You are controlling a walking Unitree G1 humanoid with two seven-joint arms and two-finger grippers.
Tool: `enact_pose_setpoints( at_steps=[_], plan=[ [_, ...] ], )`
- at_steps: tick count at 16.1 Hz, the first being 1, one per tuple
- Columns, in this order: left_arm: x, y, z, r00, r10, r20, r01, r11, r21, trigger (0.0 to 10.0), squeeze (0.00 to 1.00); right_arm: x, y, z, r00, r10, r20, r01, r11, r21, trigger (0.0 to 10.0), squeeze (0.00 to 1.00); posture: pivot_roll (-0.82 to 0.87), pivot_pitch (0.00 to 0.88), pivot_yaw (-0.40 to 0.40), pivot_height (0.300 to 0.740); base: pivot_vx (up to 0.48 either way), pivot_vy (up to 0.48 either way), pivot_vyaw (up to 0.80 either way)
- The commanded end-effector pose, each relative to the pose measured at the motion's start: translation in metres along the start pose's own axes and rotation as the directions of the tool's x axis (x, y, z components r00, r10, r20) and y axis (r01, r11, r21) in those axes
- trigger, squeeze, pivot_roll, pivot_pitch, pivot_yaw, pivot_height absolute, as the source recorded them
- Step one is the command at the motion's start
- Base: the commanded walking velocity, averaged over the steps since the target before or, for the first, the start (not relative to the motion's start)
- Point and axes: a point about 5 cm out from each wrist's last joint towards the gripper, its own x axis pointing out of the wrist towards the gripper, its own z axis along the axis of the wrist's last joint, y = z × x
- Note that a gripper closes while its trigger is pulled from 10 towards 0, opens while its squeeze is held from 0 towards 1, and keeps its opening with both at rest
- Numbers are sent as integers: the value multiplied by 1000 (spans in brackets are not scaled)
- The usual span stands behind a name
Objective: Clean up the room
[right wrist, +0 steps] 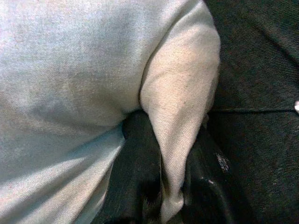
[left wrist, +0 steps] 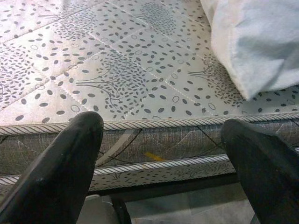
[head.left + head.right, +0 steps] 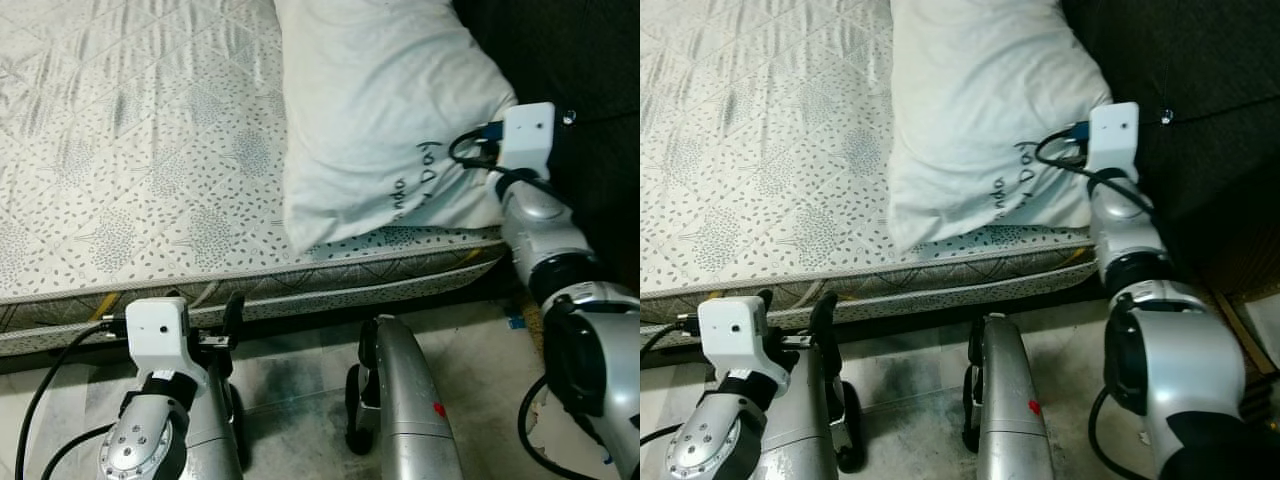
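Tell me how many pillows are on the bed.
1. The pillow lies at the right end of the mattress, its corner pinched between the right gripper's fingers. More could lie beyond the picture's edge.

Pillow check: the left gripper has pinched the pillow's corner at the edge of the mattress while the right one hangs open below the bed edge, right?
Not quite: the arms are swapped. The right gripper pinches a fold of the pillow, as the right wrist view shows. The left gripper hangs open below the mattress edge.
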Motion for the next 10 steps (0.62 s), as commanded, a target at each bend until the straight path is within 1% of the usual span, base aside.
enact_pose_setpoints(
  at_steps=[1, 3, 4, 6, 8, 10],
  plan=[
    [-3, 2, -6, 1000, 9, -25, -9, 1000, 7, 10000, 0, 4, -16, 26, 994, -44, 100, 44, 999, -1, 0, 0, 0, 315, -45, 553, 0, 0, 0],
    [-2, 2, -5, 1000, 10, -22, -9, 1000, 9, 10000, 0, 2, -21, 21, 994, -45, 96, 46, 999, -6, 0, 0, 1, 313, -44, 553, 0, 0, 0],
    [-2, 2, -5, 1000, 11, -21, -11, 1000, 9, 10000, 0, 0, -25, 15, 995, -48, 88, 49, 999, -14, 0, 0, -1, 312, -44, 553, 0, 0, 0],
    [-2, 3, -6, 1000, 9, -22, -9, 1000, 11, 10000, 0, -5, -35, 3, 995, -67, 69, 68, 997, -19, 0, 0, -7, 311, -37, 553, 0, 0, 0],
    [-1, 2, -6, 1000, 1, -23, -1, 1000, 11, 10000, 0, -10, -49, -5, 993, -107, 59, 108, 994, -15, 0, 0, -11, 312, -29, 553, 0, 0, 0],
    [0, 2, -6, 1000, -4, -25, 5, 1000, 12, 10000, 0, -13, -59, -11, 989, -137, 47, 137, 990, -7, 0, 0, -16, 310, -23, 553, 0, 0, 0]
  ],
)
